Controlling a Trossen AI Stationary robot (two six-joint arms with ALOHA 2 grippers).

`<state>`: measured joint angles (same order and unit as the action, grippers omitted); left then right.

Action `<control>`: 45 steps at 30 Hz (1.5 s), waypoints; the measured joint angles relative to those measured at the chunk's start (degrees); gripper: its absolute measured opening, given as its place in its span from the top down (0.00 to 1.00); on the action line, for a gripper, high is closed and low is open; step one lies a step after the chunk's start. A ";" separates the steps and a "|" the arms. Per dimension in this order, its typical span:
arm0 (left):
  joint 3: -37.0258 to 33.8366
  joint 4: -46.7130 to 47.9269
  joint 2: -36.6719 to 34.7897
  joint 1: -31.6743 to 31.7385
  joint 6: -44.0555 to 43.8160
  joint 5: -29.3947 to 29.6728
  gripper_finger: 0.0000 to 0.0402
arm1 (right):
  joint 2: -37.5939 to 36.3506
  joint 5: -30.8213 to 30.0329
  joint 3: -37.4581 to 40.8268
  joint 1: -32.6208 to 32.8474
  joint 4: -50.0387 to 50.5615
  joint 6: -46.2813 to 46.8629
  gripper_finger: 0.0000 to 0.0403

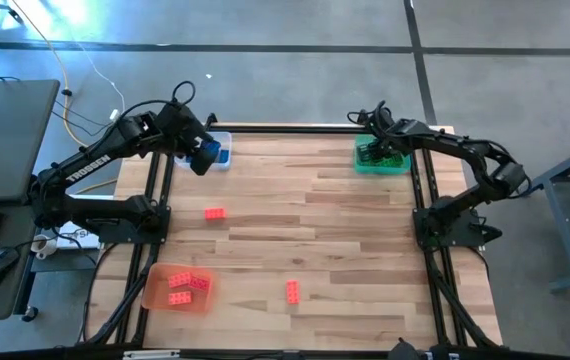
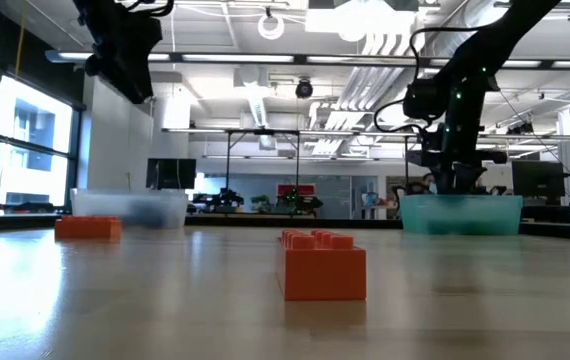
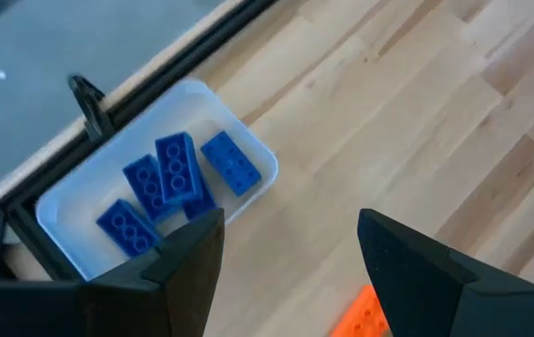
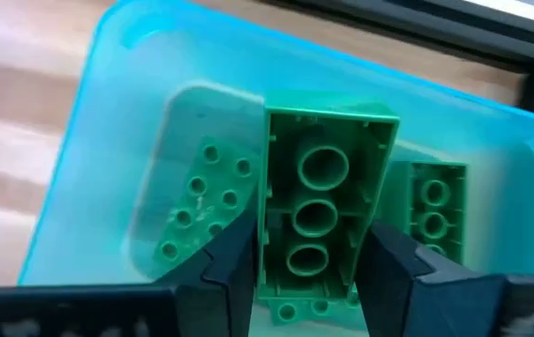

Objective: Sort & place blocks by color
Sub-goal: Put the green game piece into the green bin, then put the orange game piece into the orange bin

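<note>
- While I scan from the left, my left tool hangs beside the clear tray at the far-left corner, fingers apart and empty; five blue blocks lie inside.
- Nearest loose piece is an orange block on the worktop, toward the near edge from that tool, long axis across the worktop; the left arm is closer, I judge.
- Near-left, the orange tray holds three orange bricks.
- Another orange one lies mid-front, long axis running front to back.
- Far right, my right tool hovers over the green tray, clamped on a green block, studs facing away.
</note>
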<state>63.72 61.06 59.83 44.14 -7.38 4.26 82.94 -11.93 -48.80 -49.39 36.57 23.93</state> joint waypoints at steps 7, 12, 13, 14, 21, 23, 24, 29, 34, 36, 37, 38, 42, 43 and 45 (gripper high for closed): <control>-0.24 2.31 0.00 -0.27 -0.20 -7.22 0.42 | 0.00 1.46 0.00 -0.97 0.25 -2.40 0.64; -3.55 2.41 0.02 -3.01 0.01 -8.81 0.41 | 0.00 1.46 0.00 -1.18 0.45 -3.38 0.49; -4.41 2.41 0.02 -3.60 0.01 -8.82 0.41 | 0.00 1.45 0.00 -1.16 0.44 -3.39 0.46; -5.36 2.40 0.02 -4.18 0.02 -8.80 0.40 | 0.00 1.49 0.00 -1.15 0.46 -3.46 0.44; -9.04 2.85 0.18 -7.47 -7.22 -9.24 0.32 | 0.02 1.47 -1.98 -1.15 0.66 -5.01 0.37; -9.48 2.78 0.17 -8.44 -8.31 -9.62 0.32 | 0.02 1.45 -2.94 -1.15 0.63 -5.26 0.36; -9.85 2.79 0.17 -9.04 -8.23 -9.73 0.32 | 0.02 1.46 -3.41 -1.15 0.61 -5.56 0.36; -12.10 2.60 0.17 -12.88 -2.28 -9.80 0.32 | 0.02 1.80 -6.49 -1.13 1.03 -6.02 0.36; -15.07 0.79 0.17 -16.61 1.21 -9.55 0.31 | 0.02 4.93 -10.61 -1.13 1.81 -6.04 0.36; -16.27 -0.10 0.17 -17.89 2.09 -9.46 0.32 | 0.02 6.35 -12.42 -1.13 1.87 -6.05 0.36; -16.87 -0.48 0.17 -18.45 2.44 -9.41 0.32 | 0.02 6.90 -13.23 -1.11 1.98 -6.03 0.36; -17.67 -1.19 0.17 -19.11 2.87 -9.41 0.32 | 0.02 7.57 -14.03 -1.11 2.06 -6.04 0.36; -20.53 -5.10 0.17 -21.22 2.96 -8.83 0.32 | 0.02 9.44 -16.89 -1.07 2.12 -6.04 0.36; -20.97 -5.92 0.17 -21.60 2.62 -8.66 0.32 | 0.02 9.61 -17.37 -1.01 2.18 -6.04 0.36; -21.75 -7.49 0.17 -22.19 2.52 -8.23 0.32 | 0.02 9.65 -18.30 -0.72 2.15 -6.04 0.36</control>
<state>41.98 53.57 60.01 21.95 -4.86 -3.97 82.96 -2.28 -67.09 -50.11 38.72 17.89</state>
